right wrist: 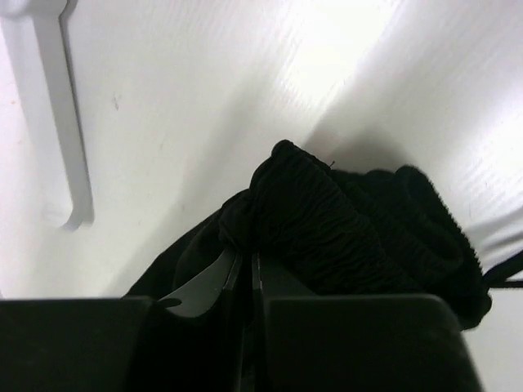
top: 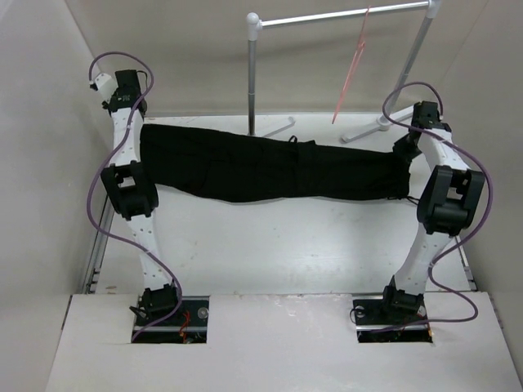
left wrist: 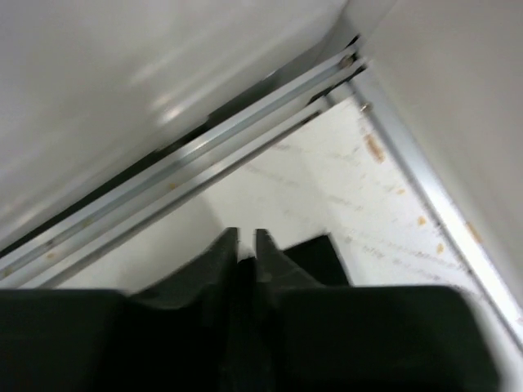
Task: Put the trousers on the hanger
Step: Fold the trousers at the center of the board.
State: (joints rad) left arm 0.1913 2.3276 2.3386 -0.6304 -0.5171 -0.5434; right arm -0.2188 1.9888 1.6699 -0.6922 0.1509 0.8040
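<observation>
At opposite ends, right claw [right wrist: 248, 260] pinches the trousers [top: 270, 167]; left claw [left wrist: 247, 245] closed, grip unclear.

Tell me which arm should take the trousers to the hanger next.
Right, probably. The right gripper is shut on the trousers at their bunched end, and the hanger hangs from the rail on that side, far from the left gripper.

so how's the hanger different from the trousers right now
The hanger is thin pink-red wire; the trousers are wide black cloth. The hanger dangles from the rail at the back; the trousers stretch sideways across the table. Neither touches the other.
</observation>
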